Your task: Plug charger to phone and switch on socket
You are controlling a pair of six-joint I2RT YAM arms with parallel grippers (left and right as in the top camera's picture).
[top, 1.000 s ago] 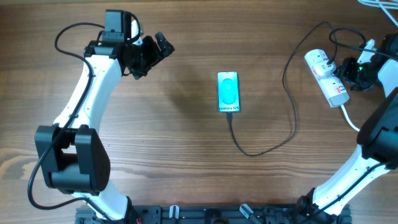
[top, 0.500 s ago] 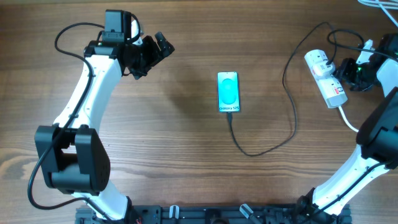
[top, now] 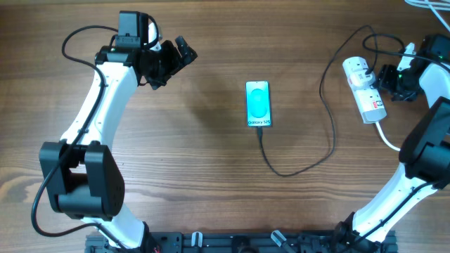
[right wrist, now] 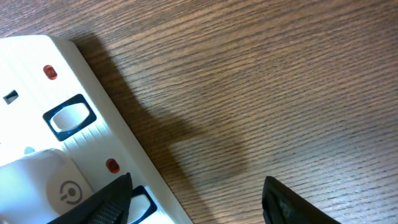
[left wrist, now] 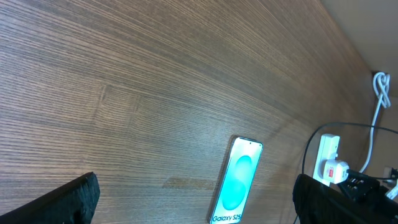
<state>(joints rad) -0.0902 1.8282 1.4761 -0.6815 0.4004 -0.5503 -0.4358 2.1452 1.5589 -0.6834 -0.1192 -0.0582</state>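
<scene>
- Brown wood is covering the whole table, and the phone is lying in the middle with its screen glowing blue-green.
- The charger is running out of the phone's 6 o'clock end, then looping round and up to the socket. It is looking plugged in already.
- The socket is lying out at the table's 2 o'clock side, with its long side pointing from 11 o'clock to 5 o'clock.
- The right claw is sitting just beside the socket, which is lying at 9 o'clock from it.
- Seen from the right wrist, this claw is standing partly open and holding nothing. One finger is hanging over the socket's edge, right next to a switch. Nobody can tell if it is touching.
- The left claw is hanging far off at 10 o'clock, open and holding nothing, so the right arm is looking like the near one for the switch.
</scene>
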